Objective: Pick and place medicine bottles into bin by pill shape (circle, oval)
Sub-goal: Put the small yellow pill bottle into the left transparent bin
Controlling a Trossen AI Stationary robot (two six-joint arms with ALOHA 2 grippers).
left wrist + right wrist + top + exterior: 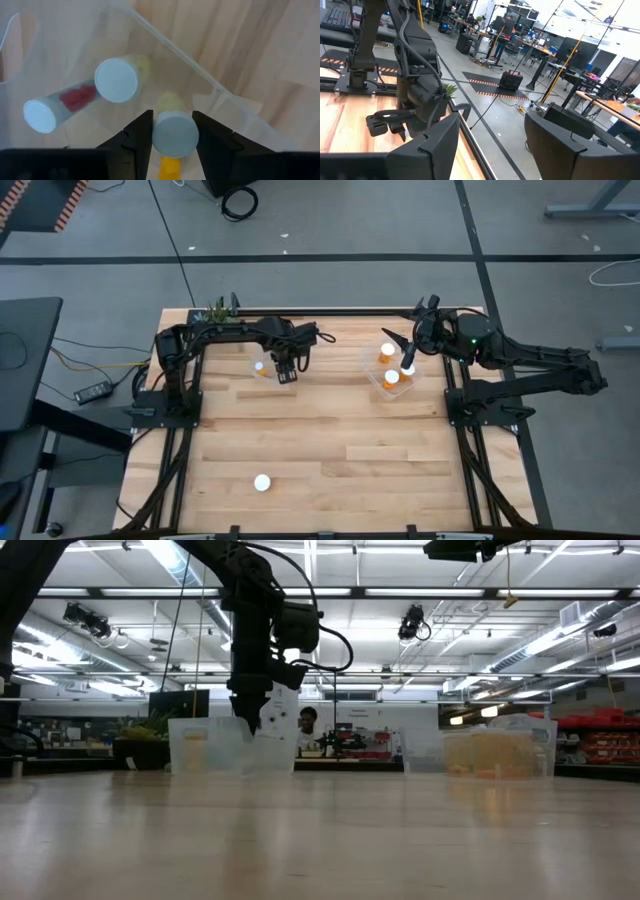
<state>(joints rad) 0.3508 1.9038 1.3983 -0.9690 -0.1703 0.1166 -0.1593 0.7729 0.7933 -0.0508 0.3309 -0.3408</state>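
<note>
Hanging over the left bin [262,366] at the far left of the table [330,460], the left gripper [172,131] has its two fingers clamped on a medicine bottle [174,134], cap toward the wrist camera. The bottle's long axis runs straight down from the gripper into the bin, its yellowish body foreshortened below the round white cap, so the coming release looks like a plain drop with no sideways travel. Two more bottles sit inside the clear bin wall [170,45]: an upright one [116,80] with a white cap and pale body, and a tilted one [55,105] showing red contents through its side.

The right gripper [490,140] waits at the far right, beside the right bin [392,370], fingers spread apart and holding nothing; that bin holds orange-bodied bottles [388,352]. One lone white-capped bottle [262,482] stands near the front edge, left of centre, closer to the left arm.
</note>
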